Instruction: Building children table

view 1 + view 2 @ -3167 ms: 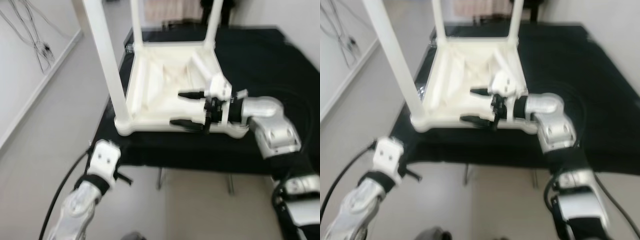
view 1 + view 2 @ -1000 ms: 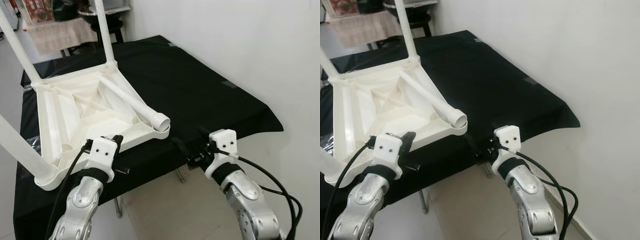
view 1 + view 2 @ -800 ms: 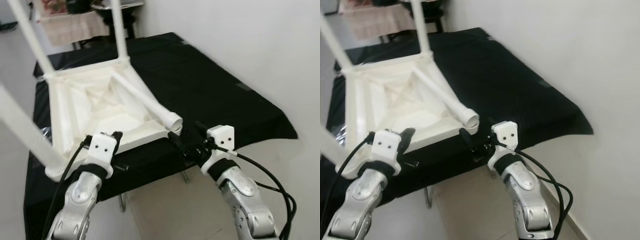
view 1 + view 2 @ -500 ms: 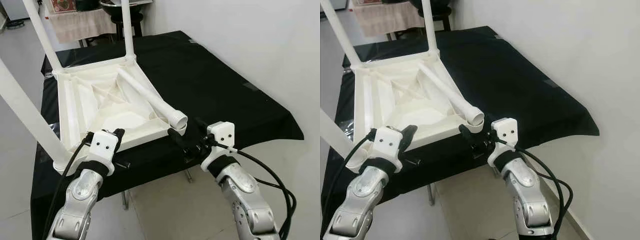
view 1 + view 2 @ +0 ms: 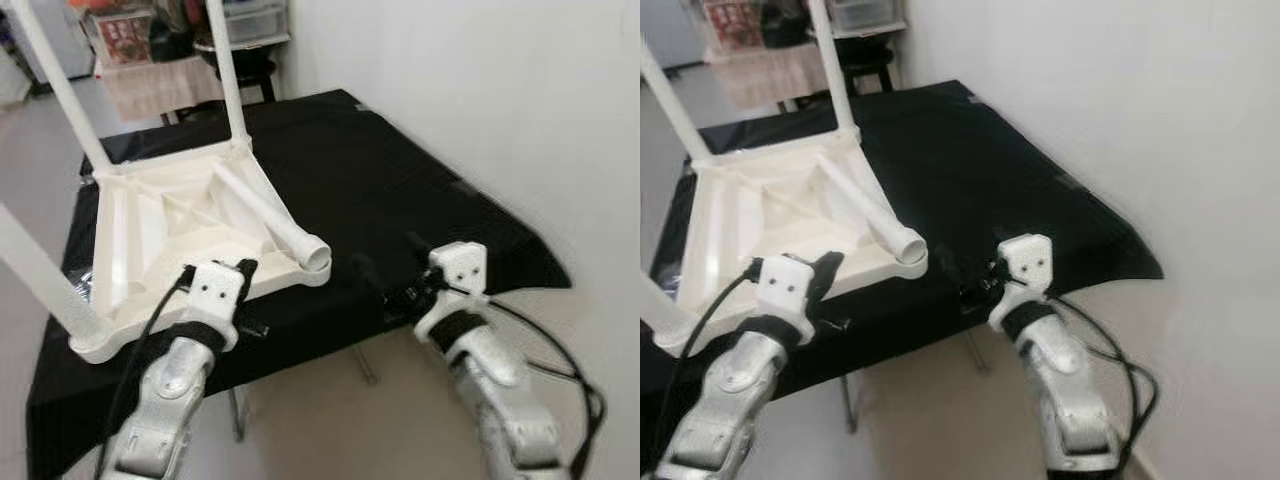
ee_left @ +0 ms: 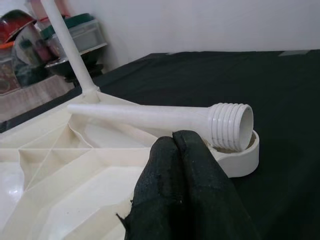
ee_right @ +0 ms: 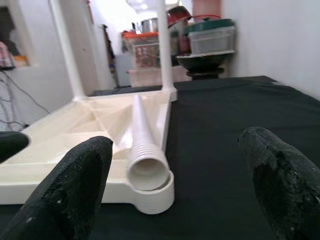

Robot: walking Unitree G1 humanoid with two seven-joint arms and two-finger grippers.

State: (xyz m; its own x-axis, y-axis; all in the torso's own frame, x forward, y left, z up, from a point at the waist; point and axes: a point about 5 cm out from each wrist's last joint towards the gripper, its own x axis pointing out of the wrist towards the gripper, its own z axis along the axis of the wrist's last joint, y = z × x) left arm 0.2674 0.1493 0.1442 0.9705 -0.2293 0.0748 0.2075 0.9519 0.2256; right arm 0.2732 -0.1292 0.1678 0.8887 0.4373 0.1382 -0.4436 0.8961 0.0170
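A white children's table point(image 5: 150, 235) lies upside down on a black-covered worktop. Three legs stand up from its corners: two far ones point(image 5: 60, 90) point(image 5: 228, 70) and a near-left one point(image 5: 35, 280). A loose white leg point(image 5: 260, 210) lies across the underside, its threaded end point(image 6: 230, 127) resting by the near-right corner socket point(image 6: 245, 155). My left gripper point(image 6: 173, 137) hovers at the table's near rim, shut with nothing in it. My right gripper point(image 7: 175, 142) stays open just short of that corner, its fingers point(image 7: 80, 185) spread wide and pointing at the leg's open end.
The black worktop point(image 5: 400, 170) runs back along a white wall point(image 5: 500, 100) on the right. Its near edge drops to a pale floor point(image 5: 330, 420). Behind it are bowls and bins point(image 5: 235, 40) and a cloth-draped stand point(image 5: 150, 85).
The whole view has swung, so the camera moved. My right gripper, earlier reaching over the table's underside, is now back at the near corner. My left arm has risen to the near rim.
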